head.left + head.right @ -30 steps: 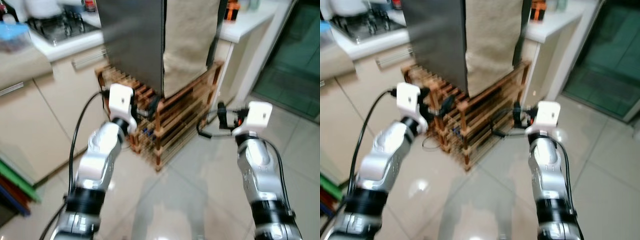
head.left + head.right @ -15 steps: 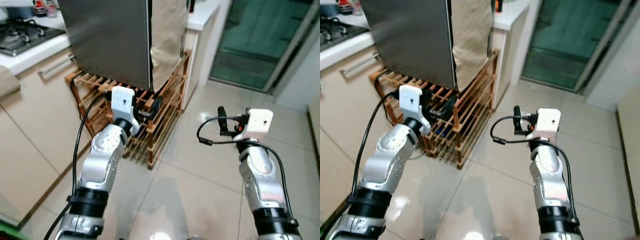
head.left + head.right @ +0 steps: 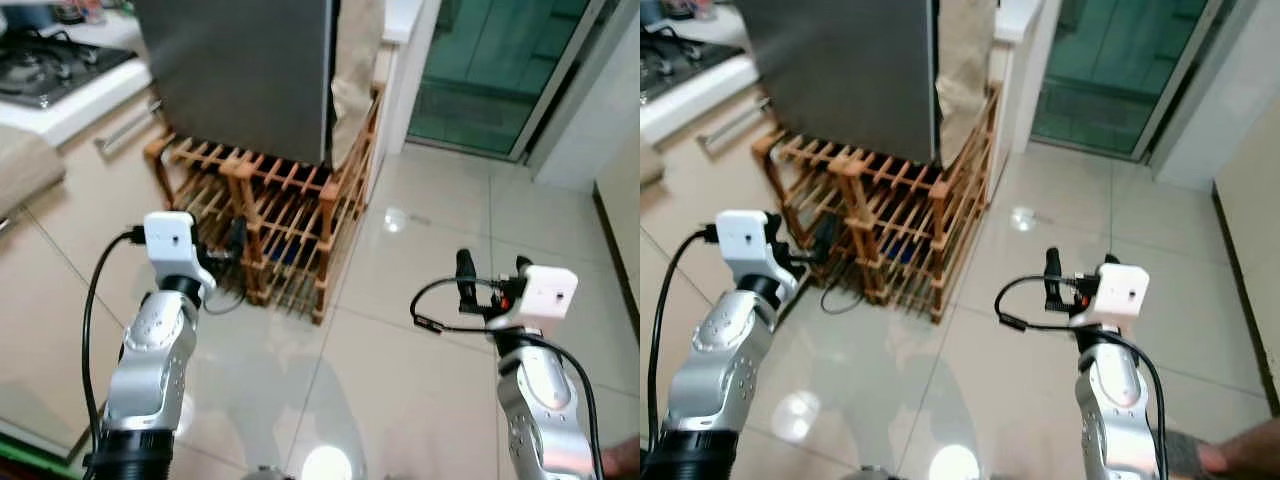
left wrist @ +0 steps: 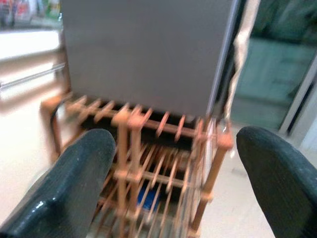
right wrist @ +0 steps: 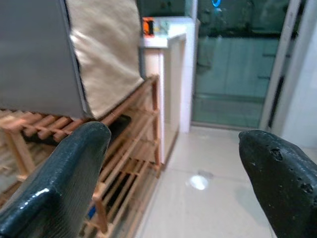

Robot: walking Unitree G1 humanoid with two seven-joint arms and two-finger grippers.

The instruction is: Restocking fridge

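Note:
A grey fridge (image 3: 240,70) stands on a wooden slatted rack (image 3: 270,200) against the kitchen counter, its door closed. A beige cloth (image 3: 355,70) hangs down its right side. My left gripper (image 3: 232,245) is held out low in front of the rack's left end, short of it. In the left wrist view its fingers (image 4: 64,188) stand wide apart, open and empty. My right gripper (image 3: 492,270) hovers over the floor tiles to the right of the rack. It is open too, with nothing between its fingers (image 5: 59,183).
A gas hob (image 3: 45,65) sits on the white counter at the left, with cabinet fronts (image 3: 70,260) below. A green glass sliding door (image 3: 490,60) lies behind to the right. Glossy floor tiles (image 3: 400,350) stretch between me and the rack.
The whole view has shifted as I moved. The fridge and rack now lie farther off and more to the left. Both arms sit lower in the picture, the left gripper off the rack.

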